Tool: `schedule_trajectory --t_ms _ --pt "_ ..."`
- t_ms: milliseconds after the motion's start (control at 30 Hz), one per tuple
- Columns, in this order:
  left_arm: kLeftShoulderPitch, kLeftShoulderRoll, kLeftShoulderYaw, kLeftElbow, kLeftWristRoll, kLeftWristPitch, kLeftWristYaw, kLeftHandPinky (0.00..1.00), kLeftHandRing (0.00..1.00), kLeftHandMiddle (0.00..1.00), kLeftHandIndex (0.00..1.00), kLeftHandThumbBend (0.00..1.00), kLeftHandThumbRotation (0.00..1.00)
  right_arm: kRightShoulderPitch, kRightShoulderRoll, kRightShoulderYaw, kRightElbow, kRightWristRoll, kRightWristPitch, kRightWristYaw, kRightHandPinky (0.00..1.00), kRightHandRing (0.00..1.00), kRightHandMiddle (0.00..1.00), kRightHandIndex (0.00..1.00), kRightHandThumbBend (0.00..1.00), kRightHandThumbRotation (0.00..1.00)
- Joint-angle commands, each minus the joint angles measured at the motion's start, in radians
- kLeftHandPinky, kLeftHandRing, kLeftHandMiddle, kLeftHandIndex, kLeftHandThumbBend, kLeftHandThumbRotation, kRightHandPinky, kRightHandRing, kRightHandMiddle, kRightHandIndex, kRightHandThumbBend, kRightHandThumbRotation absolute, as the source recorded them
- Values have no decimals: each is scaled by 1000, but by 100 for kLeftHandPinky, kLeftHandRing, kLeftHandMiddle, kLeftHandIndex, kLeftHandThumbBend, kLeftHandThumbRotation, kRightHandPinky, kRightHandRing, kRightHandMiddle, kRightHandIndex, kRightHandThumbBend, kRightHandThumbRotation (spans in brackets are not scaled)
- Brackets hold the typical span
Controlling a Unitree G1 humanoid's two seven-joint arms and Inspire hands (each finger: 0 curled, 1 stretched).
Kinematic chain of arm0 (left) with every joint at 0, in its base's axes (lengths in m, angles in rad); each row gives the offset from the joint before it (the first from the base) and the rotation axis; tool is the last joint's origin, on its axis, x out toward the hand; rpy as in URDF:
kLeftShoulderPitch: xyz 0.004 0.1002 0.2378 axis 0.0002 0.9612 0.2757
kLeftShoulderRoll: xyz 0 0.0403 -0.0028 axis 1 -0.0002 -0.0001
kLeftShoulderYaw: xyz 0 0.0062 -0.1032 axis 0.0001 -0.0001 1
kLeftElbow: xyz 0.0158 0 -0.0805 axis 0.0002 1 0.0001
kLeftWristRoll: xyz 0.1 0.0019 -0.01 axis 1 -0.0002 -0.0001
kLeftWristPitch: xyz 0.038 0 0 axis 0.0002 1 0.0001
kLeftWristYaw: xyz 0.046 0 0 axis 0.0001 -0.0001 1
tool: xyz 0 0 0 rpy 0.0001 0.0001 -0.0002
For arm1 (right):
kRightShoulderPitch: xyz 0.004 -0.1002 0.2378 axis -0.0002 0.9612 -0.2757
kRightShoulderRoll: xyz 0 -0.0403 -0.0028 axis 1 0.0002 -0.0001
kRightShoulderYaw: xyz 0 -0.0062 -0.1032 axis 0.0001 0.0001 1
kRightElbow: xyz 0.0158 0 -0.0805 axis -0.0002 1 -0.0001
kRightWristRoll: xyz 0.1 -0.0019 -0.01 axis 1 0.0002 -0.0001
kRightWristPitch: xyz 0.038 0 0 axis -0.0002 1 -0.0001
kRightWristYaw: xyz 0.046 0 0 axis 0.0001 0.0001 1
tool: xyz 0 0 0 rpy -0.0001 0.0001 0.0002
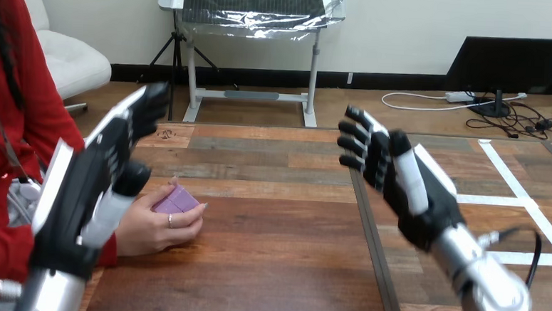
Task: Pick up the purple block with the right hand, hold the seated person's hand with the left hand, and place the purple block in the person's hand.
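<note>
Both left robot hand [90, 178] and right robot hand [403, 194] are spread wide, holding nothing.

We see the purple block [176, 200], a small pale-violet cuboid, lying in the person's hand [148, 228], which rests on the bench [275, 262].

2 robot hands, left hand [86, 181] and right hand [407, 191], 1 purple block [176, 200], 1 person's hand [151, 229], 1 table [275, 262]

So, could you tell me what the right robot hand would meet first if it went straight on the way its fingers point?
Probably nothing: the right robot hand points left and away over the table, beyond the purple block in the person's hand. Depth is uncertain.
</note>
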Motion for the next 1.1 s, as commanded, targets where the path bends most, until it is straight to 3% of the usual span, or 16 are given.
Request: schedule_trajectory --t_ms 0,233,567,1067 --pt "61 -63 -19 -94 -63 -39 17 93 90 88 86 96 100 87 39 -38 -241 69 -5 -15 97 97 96 96 100 100" --pt "142 -101 -43 -136 -109 -43 -2 95 91 89 87 95 100 187 54 -37 -360 128 5 19 99 99 98 98 100 100" --pt "251 -128 -69 -196 -123 -38 -15 97 92 90 89 91 100 300 76 -32 -458 141 -25 5 100 100 99 98 100 100" --pt "292 -117 -77 -161 -181 -82 -36 94 90 88 87 86 100 419 110 -26 -548 151 -57 -9 100 97 96 96 100 100"
